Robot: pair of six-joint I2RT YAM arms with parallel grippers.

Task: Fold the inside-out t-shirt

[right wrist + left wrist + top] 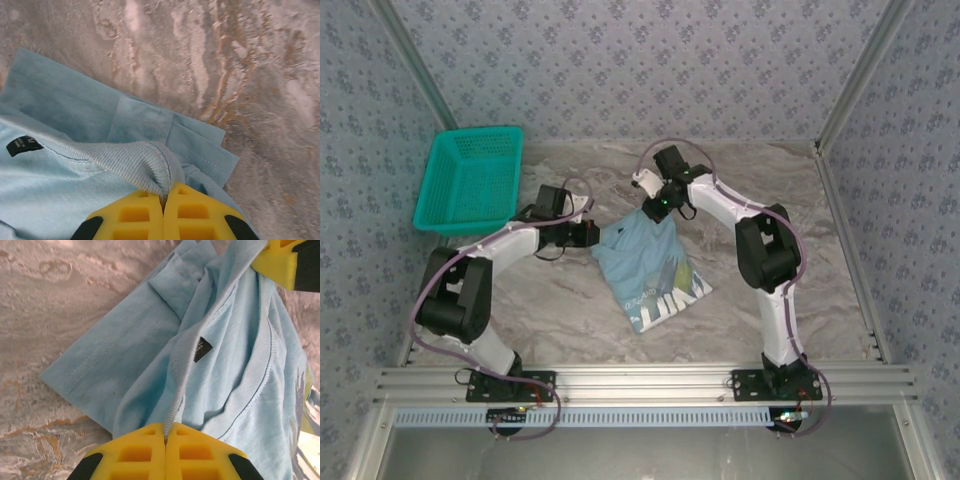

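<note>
The inside-out t-shirt (pixel 645 265) is light blue and lies bunched at the table's middle, with white print near its hem toward the front. A dark neck label (pixel 202 348) shows beside the ribbed collar (pixel 125 161). My left gripper (pixel 588 233) is at the shirt's left upper edge, shut on the collar rib (pixel 181 390). My right gripper (pixel 655 208) is at the shirt's far edge, shut on the ribbed collar too. The left wrist view has the right gripper's yellow fingers (pixel 280 262) at its top right, pinching the same neckline. A sleeve (pixel 195 145) lies folded beneath.
A teal plastic mesh basket (pixel 470 180) stands at the back left of the marble-patterned table (pixel 770 190). Metal frame rails run along the table's right side (pixel 845 240) and front (pixel 650 380). Patterned walls enclose the space.
</note>
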